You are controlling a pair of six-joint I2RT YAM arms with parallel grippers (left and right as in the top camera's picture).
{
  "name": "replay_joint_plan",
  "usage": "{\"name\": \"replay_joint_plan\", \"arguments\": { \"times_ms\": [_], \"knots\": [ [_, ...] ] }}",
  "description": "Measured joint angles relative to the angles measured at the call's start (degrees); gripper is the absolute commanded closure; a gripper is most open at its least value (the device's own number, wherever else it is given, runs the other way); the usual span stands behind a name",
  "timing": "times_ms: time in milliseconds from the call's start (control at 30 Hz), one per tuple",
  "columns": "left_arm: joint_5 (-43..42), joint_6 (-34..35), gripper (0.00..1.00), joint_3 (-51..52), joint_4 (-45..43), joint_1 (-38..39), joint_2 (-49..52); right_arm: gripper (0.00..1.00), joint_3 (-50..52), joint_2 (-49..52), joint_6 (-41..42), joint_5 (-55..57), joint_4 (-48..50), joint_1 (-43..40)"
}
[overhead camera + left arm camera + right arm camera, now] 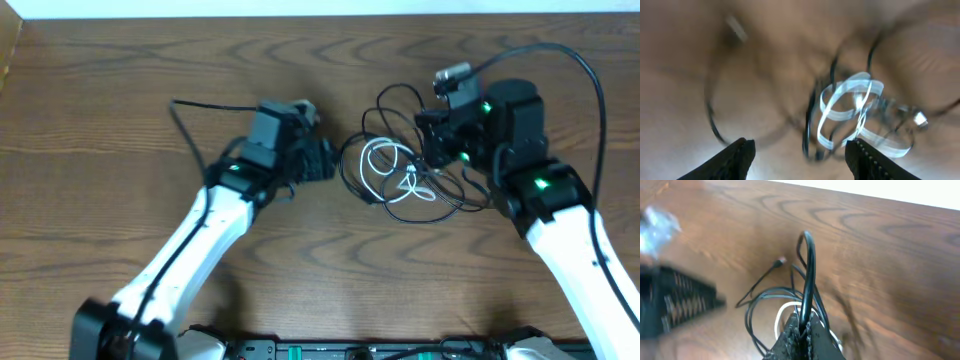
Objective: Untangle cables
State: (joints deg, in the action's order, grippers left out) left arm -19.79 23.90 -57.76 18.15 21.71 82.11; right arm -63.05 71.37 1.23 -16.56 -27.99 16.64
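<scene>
Your left hand [800, 149] sits closest to its wrist camera. Its two fingers [740, 155] stand apart at the bottom edge of that view, and you can see nothing gripped between them. Just ahead of the gap lies the white cable [850, 105], coiled in a few overlapping loops. That view is blurred, so you cannot tell whether either finger touches it. From overhead, this hand is just left of the white cable, both up in the air, and points toward it.

Black cables [807, 125] loop around and across the white cable, spreading mostly beyond it and to its right. Together they form one loose tangle hanging in the air from your right hand. In the right wrist view, one of them runs away from the white cable and ends in a small plug [781, 260], which hangs in the air apart from the coil.

Right of the white cable, your right hand [801, 330] is pressed together and clamped on one black strand [809, 265]. That strand rises from the fingertips in a narrow upright loop, lifted off the surface. A curve of the white cable shows just beside those fingertips. Overhead, the right hand hangs over the right side of the tangle, close beside the white cable.
</scene>
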Motion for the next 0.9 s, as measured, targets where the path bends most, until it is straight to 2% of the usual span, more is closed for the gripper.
{"name": "replay_joint_plan", "arguments": {
  "times_ms": [100,167,367,400,433,467,567,600,667,700,833,867,900],
  "knots": [
    [0.04,0.02,0.37,-0.02,-1.9,-2.99,-5.46,0.99,0.0,-1.55,-2.82,-1.9,-5.09,0.0],
    [0.0,0.02,0.37,-0.02,-1.77,-3.39,-7.04,0.99,0.04,-1.05,-4.68,-7.26,-9.25,0.0],
    [-0.04,0.02,0.37,-0.02,-1.29,-3.34,-6.56,0.98,0.11,0.09,-7.5,-13.9,-25.24,3.15],
    [-0.04,0.02,0.37,-0.02,-1.2,-3.34,-6.34,0.78,0.07,0.13,-8.72,-14.32,-28.81,4.28],
    [-0.04,0.02,0.37,-0.02,-1.27,-3.34,-6.03,0.62,0.07,0.15,-9.9,-14.69,-31.8,5.33],
    [-0.04,0.02,0.37,-0.02,-1.25,-3.34,-5.7,0.53,0.07,0.15,-11.1,-14.88,-34.07,6.23],
    [-0.02,0.02,0.37,-0.02,-1.27,-3.34,-5.44,0.52,0.07,0.15,-13.38,-13.31,-34.93,6.88],
    [-0.04,0.02,0.37,-0.02,-1.27,-3.34,-5.44,0.39,0.07,0.15,-12.85,-9.29,-33.07,6.91],
    [-0.04,0.02,0.37,-0.02,-1.27,-3.34,-5.44,0.22,0.17,0.15,-10.36,-2.34,-29.49,6.84],
    [-0.04,0.02,0.37,-0.02,-1.14,-3.34,-5.42,0.22,0.13,0.15,-7.13,4.22,-25.64,6.86],
    [-0.04,0.02,0.37,-0.02,-0.24,-3.34,-5.38,0.18,0.09,0.7,-0.42,15.17,-17.75,5.73],
    [-0.04,0.02,0.37,-0.02,0.26,-3.34,-5.35,0.24,0.09,1.03,0.42,15.63,-17.29,5.49],
    [-0.04,0.02,0.37,-0.02,0.63,-3.34,-5.35,0.36,0.09,1.99,1.14,15.96,-17.18,5.42]
  ]
}}
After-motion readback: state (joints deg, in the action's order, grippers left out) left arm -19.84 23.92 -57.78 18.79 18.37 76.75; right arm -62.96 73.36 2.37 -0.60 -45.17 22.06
